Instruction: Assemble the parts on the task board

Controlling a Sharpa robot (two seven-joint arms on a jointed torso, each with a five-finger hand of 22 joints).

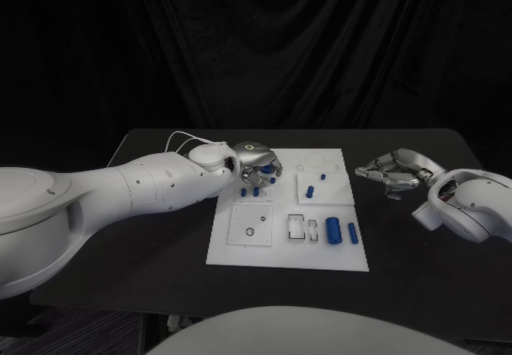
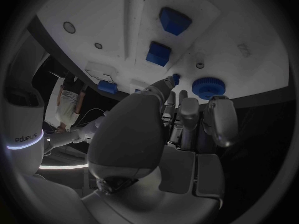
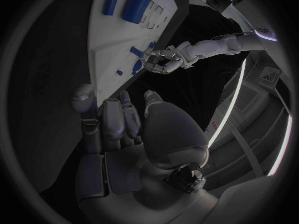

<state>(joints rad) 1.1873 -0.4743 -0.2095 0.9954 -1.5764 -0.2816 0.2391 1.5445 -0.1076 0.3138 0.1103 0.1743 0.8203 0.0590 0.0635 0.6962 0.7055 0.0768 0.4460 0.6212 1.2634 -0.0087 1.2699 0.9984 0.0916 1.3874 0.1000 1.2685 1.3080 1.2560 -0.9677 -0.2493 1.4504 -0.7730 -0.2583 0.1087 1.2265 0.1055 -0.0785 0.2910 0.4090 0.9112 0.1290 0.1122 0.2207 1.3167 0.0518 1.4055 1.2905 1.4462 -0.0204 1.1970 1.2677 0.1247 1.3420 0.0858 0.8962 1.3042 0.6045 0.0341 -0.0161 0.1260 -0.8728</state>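
Hovering over the task board [image 1: 288,255], the left hand [image 1: 256,161] has fingers curled near small blue parts [image 1: 251,191]; whether it grips one, I cannot tell. Lower slowly and stay square. The right hand [image 1: 393,171] holds nothing, fingers loosely apart.

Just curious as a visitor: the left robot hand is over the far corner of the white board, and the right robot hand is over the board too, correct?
Not quite. The head view shows the right robot hand beside the white board, over the black table. The left robot hand is over its far corner.

A robotics lab or test studio. Black curtains [image 1: 288,66] hang behind a black tabletop [image 1: 128,251]. On it lies a white task board [image 1: 288,255].
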